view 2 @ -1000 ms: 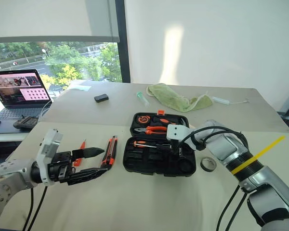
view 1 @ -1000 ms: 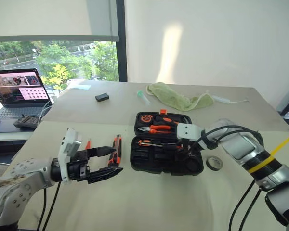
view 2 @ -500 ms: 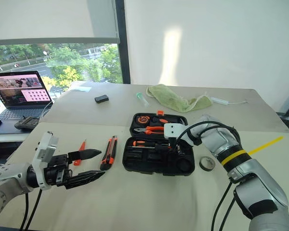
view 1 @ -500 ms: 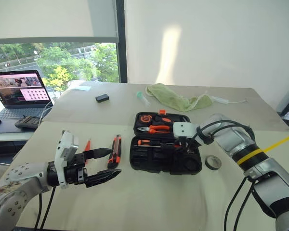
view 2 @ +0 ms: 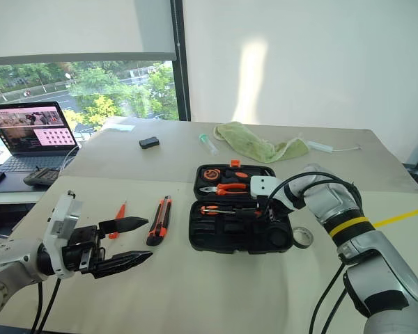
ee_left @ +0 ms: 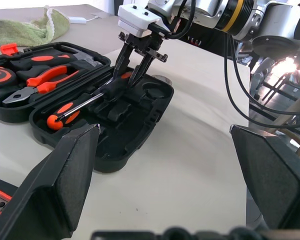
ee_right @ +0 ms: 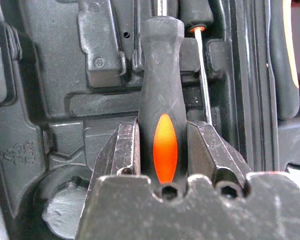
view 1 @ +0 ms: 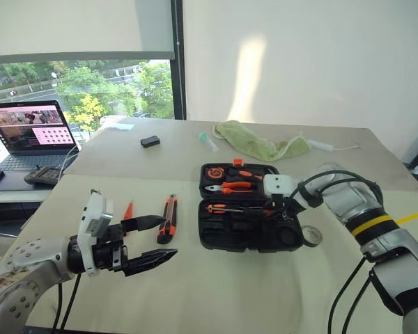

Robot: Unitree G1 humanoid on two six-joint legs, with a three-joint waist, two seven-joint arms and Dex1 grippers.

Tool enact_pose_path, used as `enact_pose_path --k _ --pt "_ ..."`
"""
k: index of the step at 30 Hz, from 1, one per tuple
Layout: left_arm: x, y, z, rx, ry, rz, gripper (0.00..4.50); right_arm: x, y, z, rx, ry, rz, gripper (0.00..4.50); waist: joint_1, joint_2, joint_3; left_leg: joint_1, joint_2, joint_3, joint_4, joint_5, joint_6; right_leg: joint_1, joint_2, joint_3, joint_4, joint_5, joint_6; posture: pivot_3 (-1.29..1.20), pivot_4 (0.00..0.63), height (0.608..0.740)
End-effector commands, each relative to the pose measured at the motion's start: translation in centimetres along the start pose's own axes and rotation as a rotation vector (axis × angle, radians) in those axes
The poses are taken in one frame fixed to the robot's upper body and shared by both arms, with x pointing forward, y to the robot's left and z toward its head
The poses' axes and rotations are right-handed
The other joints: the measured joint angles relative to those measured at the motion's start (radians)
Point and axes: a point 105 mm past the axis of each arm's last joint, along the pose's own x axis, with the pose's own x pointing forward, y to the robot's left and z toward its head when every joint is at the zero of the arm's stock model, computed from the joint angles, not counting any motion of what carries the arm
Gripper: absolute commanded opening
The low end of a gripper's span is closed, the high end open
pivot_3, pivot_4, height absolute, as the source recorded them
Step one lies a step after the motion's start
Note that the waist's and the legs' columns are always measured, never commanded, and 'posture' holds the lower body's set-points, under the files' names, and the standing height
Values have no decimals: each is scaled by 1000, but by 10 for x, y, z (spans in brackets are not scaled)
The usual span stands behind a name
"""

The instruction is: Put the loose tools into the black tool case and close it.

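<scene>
The black tool case (view 1: 216, 243) lies open in the middle of the table. My right gripper (ee_right: 162, 131) reaches down into its front half and is shut on the black handle of an orange-and-black screwdriver (ee_right: 160, 100), which lies along a moulded slot. A second screwdriver (view 1: 226, 208) rests in the case beside it. The orange-black utility knife (view 1: 168, 217) and the slim orange tester screwdriver (view 1: 127, 209) lie on the table left of the case. The black tape roll (view 1: 311, 236) sits just right of it. My left gripper (view 1: 168, 238) hovers open near the knife, holding nothing.
Orange-handled pliers (view 1: 226, 186) and a tape measure (view 1: 213, 172) sit in the case's far half. A green cloth (view 1: 261, 142), a small black box (view 1: 150, 141) and a clear tube (view 1: 207, 141) lie farther back. A laptop (view 1: 31, 136) stands at the far left.
The whole view has shifted. My right gripper, still shut on the screwdriver, has edged slightly to the right, and the case has slid with it. The left gripper holds its place, open.
</scene>
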Motion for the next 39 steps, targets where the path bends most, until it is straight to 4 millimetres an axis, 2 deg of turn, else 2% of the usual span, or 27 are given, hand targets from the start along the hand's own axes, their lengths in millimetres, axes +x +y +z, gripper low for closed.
enact_pose_path --k 1,10,21,34,39 --pt "1 -2 7 50 -9 -17 4500 -16 8 -3 -34 -8 58 996 0 0 0 -1 0 0 0 0 0 -1 0 0 0 0 0 0 150 740" --pt "-2 -2 4 46 -12 -11 4500 -22 -5 -12 -108 69 11 996 -21 0 0 0 2 1 -1 0 -2 -2 2 0 0 0 0 0 150 740" --pt "0 -7 3 49 -18 -4 4500 1 -22 -9 -117 94 -12 996 -40 0 0 2 4 1 -1 1 -3 -1 3 1 1 1 -2 0 150 740" --pt "2 -4 2 55 -16 22 4500 18 -19 -4 -199 108 59 996 -40 1 0 2 4 0 -4 1 -5 -2 3 1 2 0 -4 0 150 740" --pt "-2 -2 -1 56 -14 31 4500 13 -13 5 -229 70 96 996 -40 1 0 3 5 0 -4 0 -6 -2 4 1 2 0 -4 0 150 740"
